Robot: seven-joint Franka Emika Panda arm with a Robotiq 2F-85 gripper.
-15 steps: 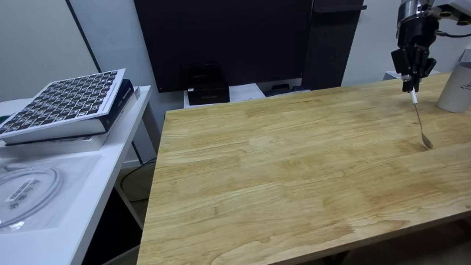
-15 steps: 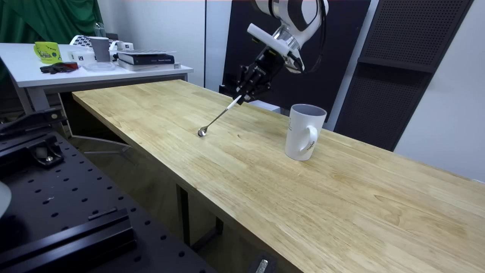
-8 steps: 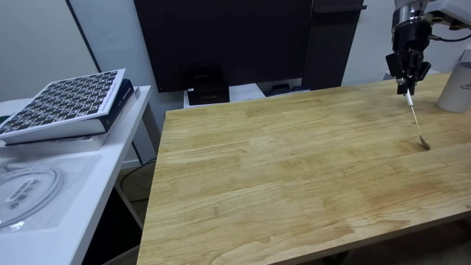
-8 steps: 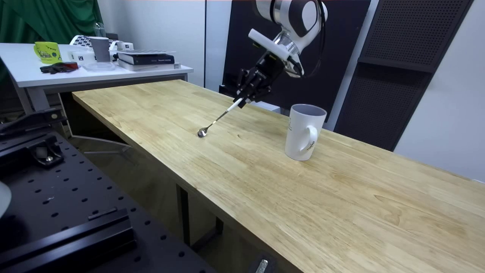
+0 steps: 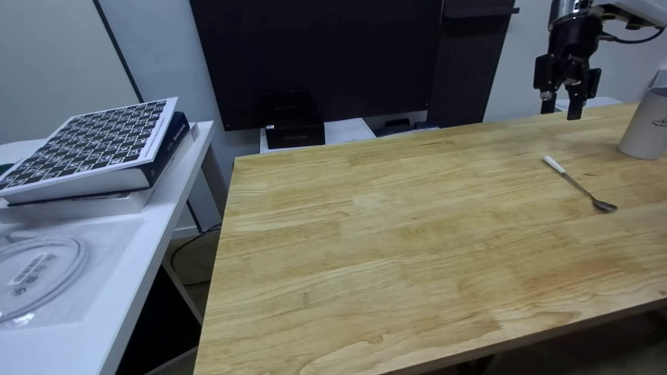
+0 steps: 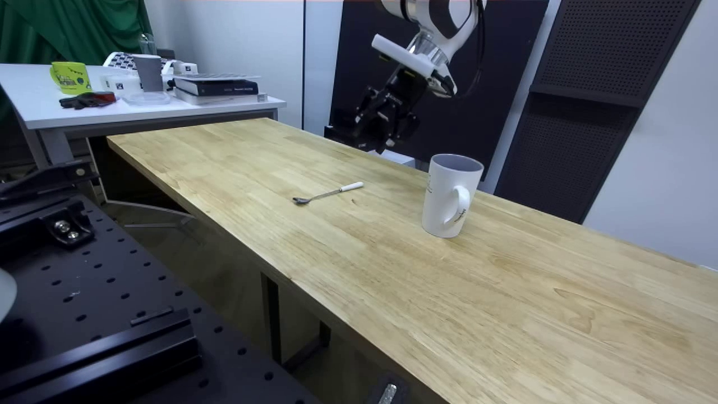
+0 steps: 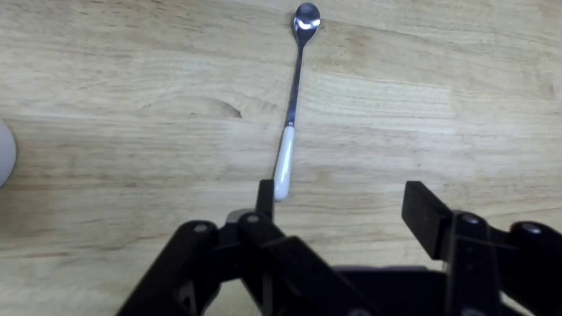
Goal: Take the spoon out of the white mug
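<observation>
The spoon (image 5: 555, 165), silver with a white handle, lies flat on the wooden table (image 5: 365, 250), outside the mug. It also shows in an exterior view (image 6: 351, 186) and in the wrist view, where its white handle (image 7: 284, 162) ends beside one fingertip in the picture. Upright on the table stands the white mug (image 6: 443, 196); only its edge (image 7: 5, 153) shows at the left of the wrist view. My gripper (image 7: 339, 181) is open, its fingers wide apart with nothing between them. In both exterior views it hangs above the table (image 5: 561, 112), clear of the spoon.
A white side table (image 5: 130, 271) beyond a gap carries stacked books (image 5: 94, 146) and a coiled cable (image 5: 41, 276). A yellow-green packet (image 6: 72, 77) and grey cup (image 6: 148, 73) stand on it too. A black perforated platform (image 6: 134, 269) lies along the wooden table's side.
The fingers have parted and let go of the spoon's handle. The spoon, earlier tilted with its bowl low, has dropped flat onto the table. My gripper has risen slightly; the mug stayed put.
</observation>
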